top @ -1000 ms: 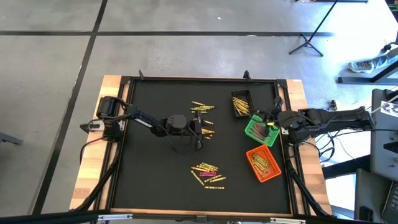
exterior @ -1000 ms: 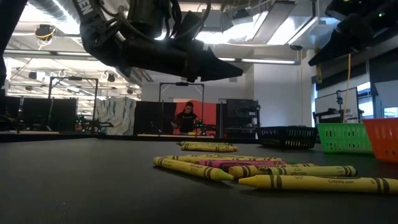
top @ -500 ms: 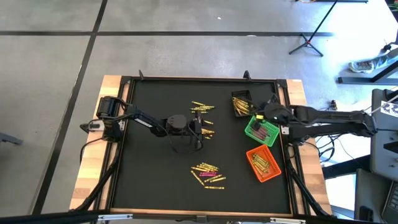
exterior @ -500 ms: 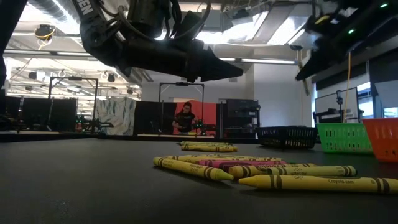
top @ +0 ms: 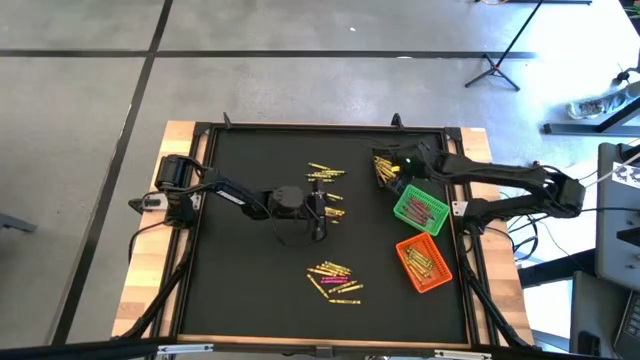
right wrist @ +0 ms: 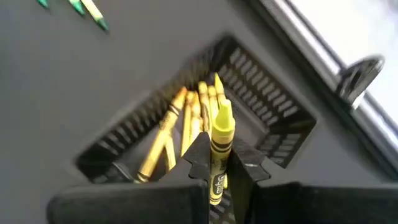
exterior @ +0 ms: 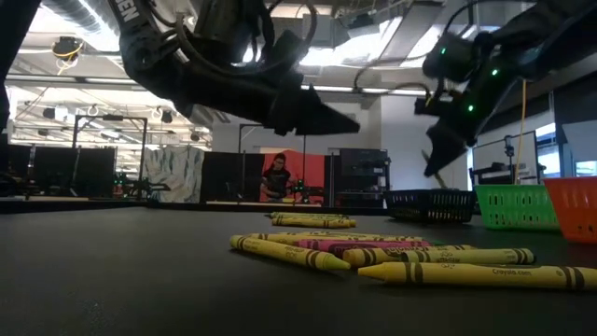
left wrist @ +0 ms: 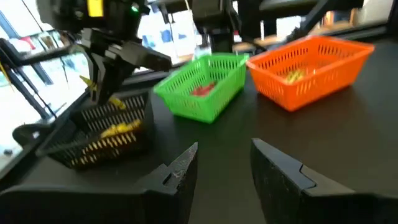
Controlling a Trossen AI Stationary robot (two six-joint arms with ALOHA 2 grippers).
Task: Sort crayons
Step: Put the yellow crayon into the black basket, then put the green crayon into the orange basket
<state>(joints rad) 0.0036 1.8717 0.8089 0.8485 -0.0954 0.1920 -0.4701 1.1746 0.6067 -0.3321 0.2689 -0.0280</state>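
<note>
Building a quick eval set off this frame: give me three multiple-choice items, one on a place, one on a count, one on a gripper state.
1. Where is the right gripper?
A. Over the black mesh bin
B. Over the orange mesh bin
C. Over the loose crayons at the table's near edge

2. How many rectangular mesh bins stand on the black table?
A. Two
B. Three
C. Four

3. What is the right gripper's state?
A. Open and empty
B. Shut on a yellow crayon
C. Shut on a pink crayon

Key:
1 A: the high view puts it above the black bin, and the right wrist view looks straight down into that bin.
2 B: black, green mesh bin and orange in a row on the right.
3 B: the right wrist view shows the fingers pinching a yellow crayon.
</note>
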